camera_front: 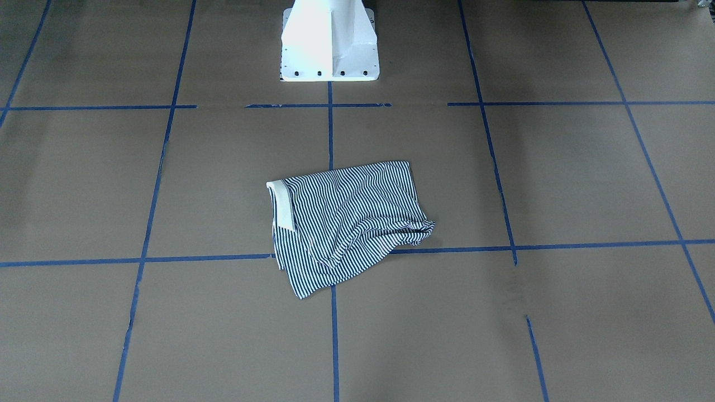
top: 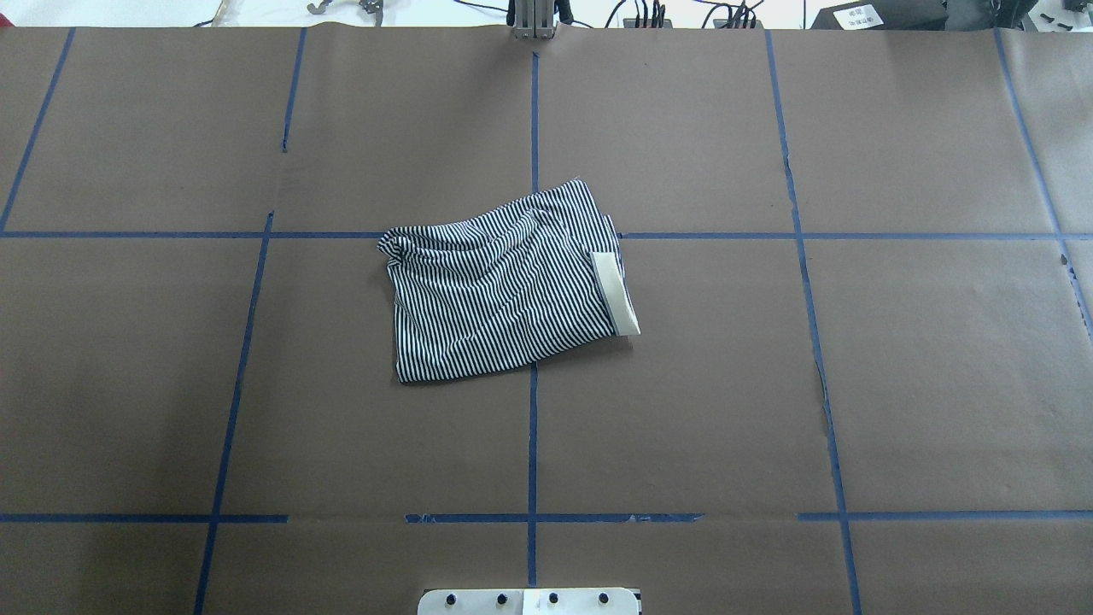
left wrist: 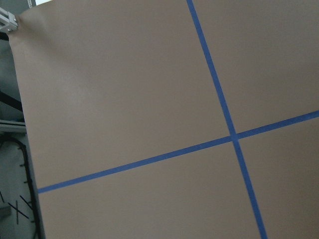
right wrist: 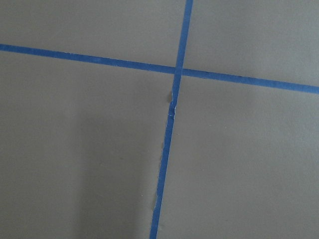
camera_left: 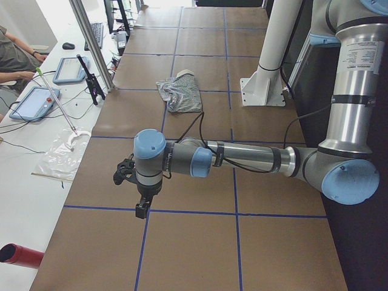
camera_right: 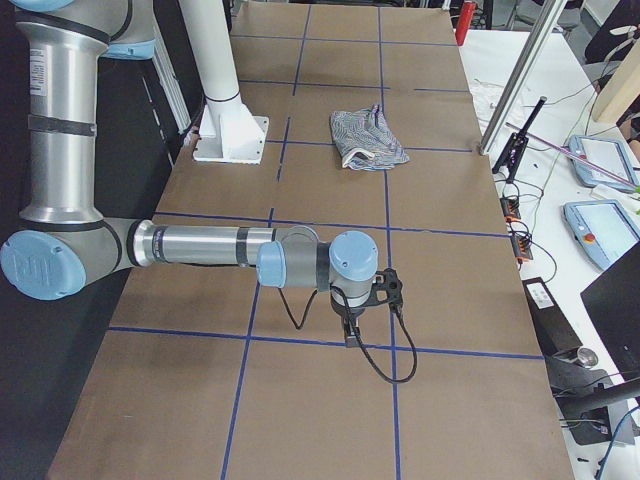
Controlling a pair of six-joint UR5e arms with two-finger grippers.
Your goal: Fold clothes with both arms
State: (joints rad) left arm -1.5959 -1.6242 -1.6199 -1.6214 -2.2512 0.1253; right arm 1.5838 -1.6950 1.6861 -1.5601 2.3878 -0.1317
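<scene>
Since the left gripper (camera_left: 142,206) and right gripper (camera_right: 350,332) appear only in the two side views, small and dark, we cannot tell whether either one is wide or narrow. Both wrist cameras give us the brown paper and crossing lines of blue tape (right wrist: 175,69), and the left one also shows the table's edge and some gear beyond it. We see the left arm (camera_left: 242,157) stretched level over its end of the table (top: 939,384), wrist bent so the gripper points down at the paper. The right arm (camera_right: 200,245) mirrors that pose at the opposite end. Both are well apart from the striped polo shirt (top: 495,290). It lies loosely folded and rumpled near the table's centre, across a tape crossing, in front of the white pedestal (camera_front: 329,44). Its cream collar (top: 615,295) is on the robot's right side, and its sleeves are hard to make out in the bunched cloth.
</scene>
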